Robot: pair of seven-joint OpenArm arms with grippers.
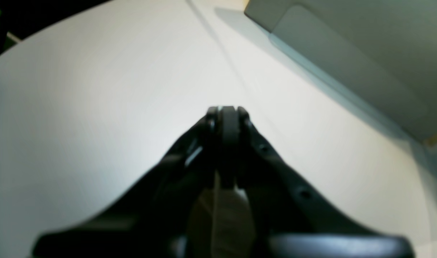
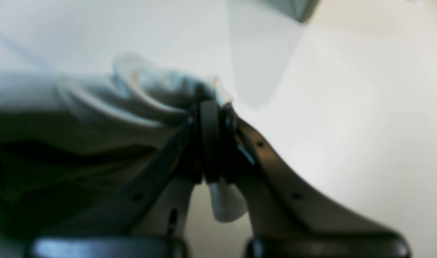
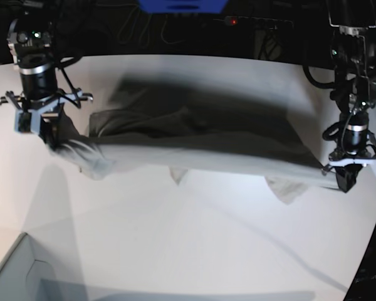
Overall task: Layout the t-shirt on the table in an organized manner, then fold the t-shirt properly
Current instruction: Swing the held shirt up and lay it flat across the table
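The light grey t-shirt (image 3: 200,147) hangs stretched in a long band above the white table (image 3: 188,244), held at both ends. On the right of the base view, my left gripper (image 3: 346,180) is shut on one end of the shirt. In the left wrist view the left gripper (image 1: 227,111) has its jaws pressed together, and a strip of the t-shirt (image 1: 222,218) shows behind the pads. My right gripper (image 3: 49,135), on the left of the base view, is shut on the other end. Bunched t-shirt (image 2: 96,104) spills left from the right gripper (image 2: 213,107).
A grey box corner (image 3: 12,276) sits at the table's near left; it also shows as the grey box (image 1: 347,53) in the left wrist view and the grey box (image 2: 293,7) in the right wrist view. The table's curved far edge (image 3: 175,58) meets a dark background with cables.
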